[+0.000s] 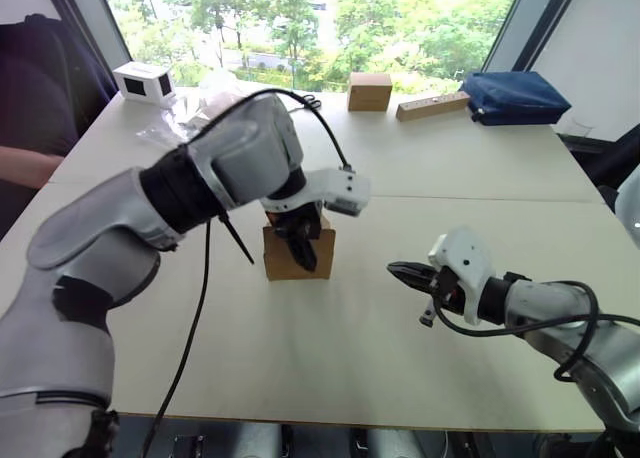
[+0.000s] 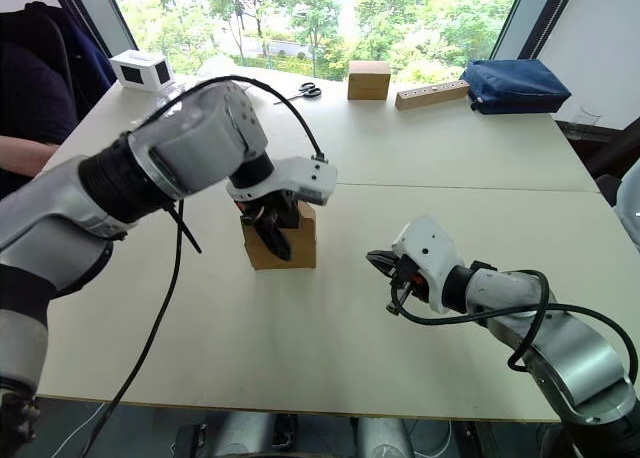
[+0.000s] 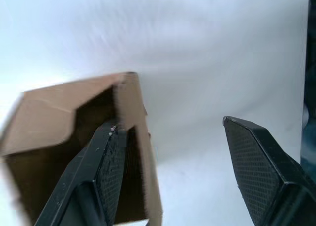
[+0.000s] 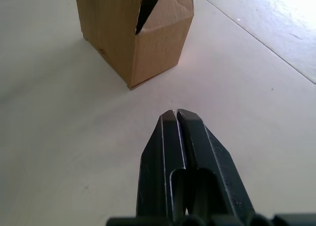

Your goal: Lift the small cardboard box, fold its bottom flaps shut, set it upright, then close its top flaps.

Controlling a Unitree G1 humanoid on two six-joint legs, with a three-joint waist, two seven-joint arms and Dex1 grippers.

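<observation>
The small cardboard box (image 1: 285, 261) stands upright on the white table (image 1: 330, 348), a little left of centre. My left gripper (image 3: 169, 125) reaches down onto its top and is open. One of its fingers (image 3: 107, 167) is inside the box mouth against a wall, and the other hangs outside over the table. The top flaps (image 4: 165, 11) lean inward with a dark gap between them. The bottom flaps are hidden under the box. My right gripper (image 1: 395, 270) is shut and empty, low over the table to the right of the box and pointing at it.
At the far edge stand a neat brown cube box (image 1: 369, 91), a wooden block (image 1: 432, 105) and a blue bag (image 1: 513, 96). A white box with a dark window (image 1: 143, 82) and clear plastic wrap (image 1: 185, 118) lie far left. Scissors (image 2: 308, 91) lie nearby. A person's arm (image 1: 25, 163) shows at the left edge.
</observation>
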